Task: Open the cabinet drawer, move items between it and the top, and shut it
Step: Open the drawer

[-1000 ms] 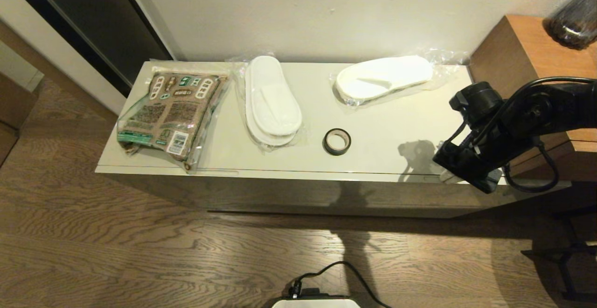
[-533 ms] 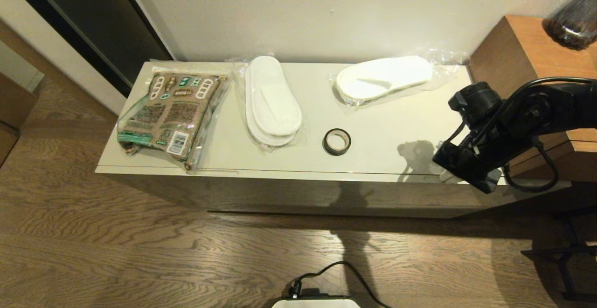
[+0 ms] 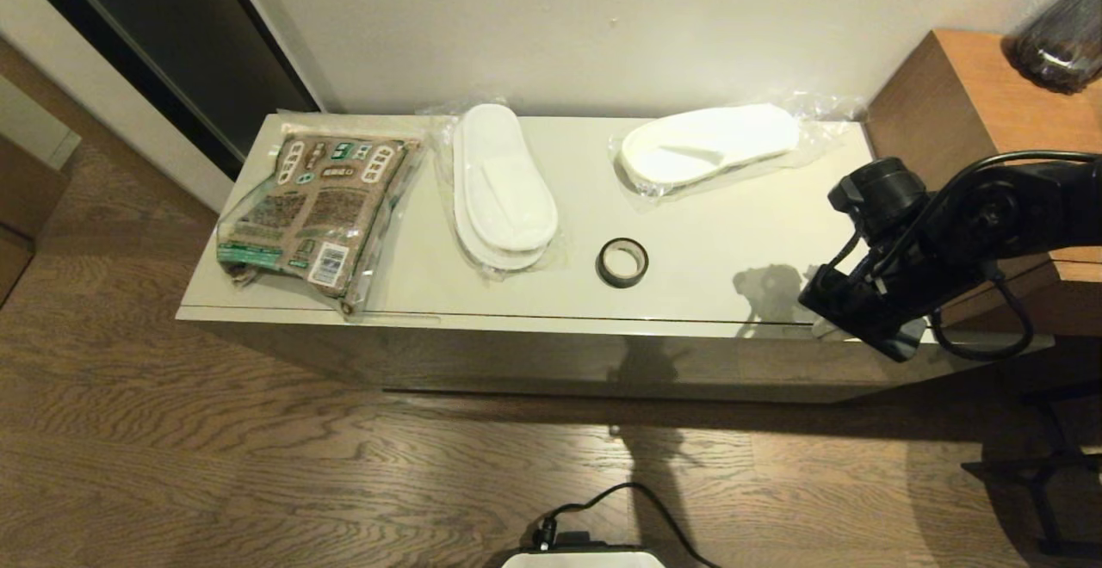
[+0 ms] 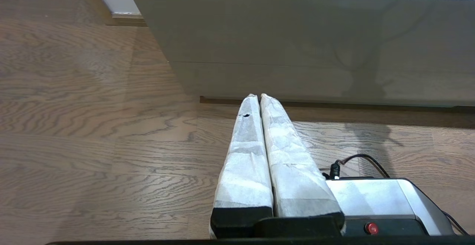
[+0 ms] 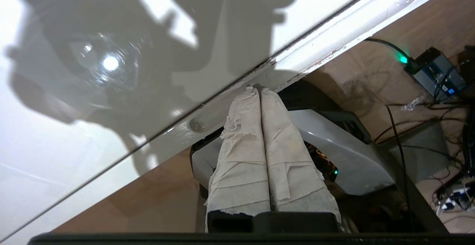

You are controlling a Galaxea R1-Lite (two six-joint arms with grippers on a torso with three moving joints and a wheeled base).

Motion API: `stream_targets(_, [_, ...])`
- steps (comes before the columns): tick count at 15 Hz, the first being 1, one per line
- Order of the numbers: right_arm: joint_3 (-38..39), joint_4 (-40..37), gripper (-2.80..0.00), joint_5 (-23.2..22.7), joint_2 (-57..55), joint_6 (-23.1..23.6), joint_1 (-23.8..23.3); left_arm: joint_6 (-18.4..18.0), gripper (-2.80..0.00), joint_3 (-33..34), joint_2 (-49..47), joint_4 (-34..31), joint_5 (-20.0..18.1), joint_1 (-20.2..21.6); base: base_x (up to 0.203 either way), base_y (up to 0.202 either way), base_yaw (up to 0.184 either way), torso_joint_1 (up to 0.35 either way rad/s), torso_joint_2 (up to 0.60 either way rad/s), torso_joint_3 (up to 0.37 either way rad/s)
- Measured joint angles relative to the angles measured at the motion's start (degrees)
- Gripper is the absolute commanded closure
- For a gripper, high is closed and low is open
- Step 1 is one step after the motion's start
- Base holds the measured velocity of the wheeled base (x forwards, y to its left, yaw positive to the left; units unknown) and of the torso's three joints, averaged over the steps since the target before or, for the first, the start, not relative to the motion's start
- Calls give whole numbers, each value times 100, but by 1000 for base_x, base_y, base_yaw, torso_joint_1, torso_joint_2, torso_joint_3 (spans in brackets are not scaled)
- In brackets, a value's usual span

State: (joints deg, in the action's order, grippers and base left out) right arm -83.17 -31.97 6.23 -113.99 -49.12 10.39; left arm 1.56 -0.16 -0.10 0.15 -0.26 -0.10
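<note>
The right tool point(image 5: 256, 89), tips pressed together, sat at the drawer point(image 4: 297, 26) slot; the left tool point(image 4: 258, 97) hung low, tips together too.

Brown-and-green printed packet point(image 3: 314, 211); white slippers point(image 3: 504, 188); black tape roll point(image 3: 622, 262); off-white top point(image 3: 715, 232); wood-grain brown floor point(image 3: 258, 465).

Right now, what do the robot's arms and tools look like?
The right arm is matte black, with rounded joint housings and a black cable looping beneath it. Both the right tool and the left tool have two long tapered fingers wrapped in whitish, fraying tape on black bases.
</note>
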Motion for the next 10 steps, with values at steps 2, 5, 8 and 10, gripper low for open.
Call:
stream_targets(2, [314, -10, 0, -22, 24, -2, 73, -2, 0, 0, 0, -1, -1, 0, 0, 0, 0, 0, 0, 0])
stream_targets(5, [708, -101, 0, -67, 121, -8, 129, 0, 0, 0, 0, 1, -1, 0, 0, 0, 0, 0, 0, 0])
stream_targets(8, [1127, -253, 0, -249, 355, -7, 143, 0, 0, 0, 0, 1, 1, 0, 0, 0, 0, 0, 0, 0])
stream_targets(10, [1342, -352, 0, -381, 542, 1, 176, -2, 0, 0, 0, -4, -1, 0, 0, 0, 0, 0, 0, 0])
